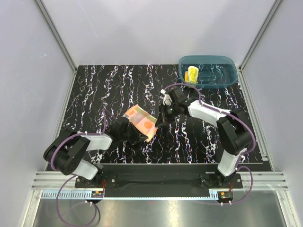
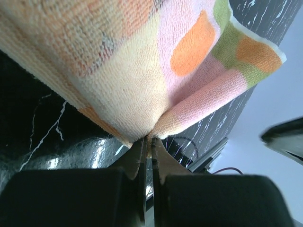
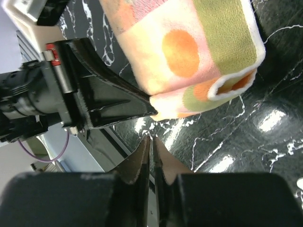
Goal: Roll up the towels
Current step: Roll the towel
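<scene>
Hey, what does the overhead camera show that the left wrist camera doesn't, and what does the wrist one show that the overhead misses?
Only the overhead view: the teal tub in the far right corner, with the yellow towel inside it. Only the left wrist view: the left gripper pinched shut on a gathered edge of the orange dotted towel, close enough to show the weave. Both: that towel and the black marbled table.

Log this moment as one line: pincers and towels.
left pincer: shut on orange polka-dot cloth towel | right pincer: shut, beside its rolled end | yellow cloth towel: in teal translucent plastic tub
</scene>
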Robot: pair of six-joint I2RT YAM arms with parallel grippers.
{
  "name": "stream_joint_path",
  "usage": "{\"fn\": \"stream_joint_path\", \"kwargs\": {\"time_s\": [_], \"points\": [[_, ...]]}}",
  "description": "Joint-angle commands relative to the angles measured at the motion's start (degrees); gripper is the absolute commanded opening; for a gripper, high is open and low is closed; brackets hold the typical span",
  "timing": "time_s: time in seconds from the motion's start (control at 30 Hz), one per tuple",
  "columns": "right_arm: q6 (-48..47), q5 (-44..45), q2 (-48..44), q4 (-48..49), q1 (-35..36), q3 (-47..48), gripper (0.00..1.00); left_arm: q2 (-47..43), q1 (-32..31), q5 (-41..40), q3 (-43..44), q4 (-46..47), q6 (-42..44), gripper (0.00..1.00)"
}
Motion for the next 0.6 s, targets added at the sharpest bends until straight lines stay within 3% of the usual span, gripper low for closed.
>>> {"fn": "stream_joint_path", "kwargs": {"time_s": [0.0, 0.57], "points": [[-0.3, -2.8, 2.4, 4.4, 0.4, -0.1, 0.11, 1.8, 0.9, 0.7, 1.1, -2.9, 2.5, 0.00], [-0.2, -1.0, 11.4, 8.4, -2.4, 3.1, 0.04, 2.7, 2.1, 2.2, 2.3, -4.9, 5.0, 0.00]]}}
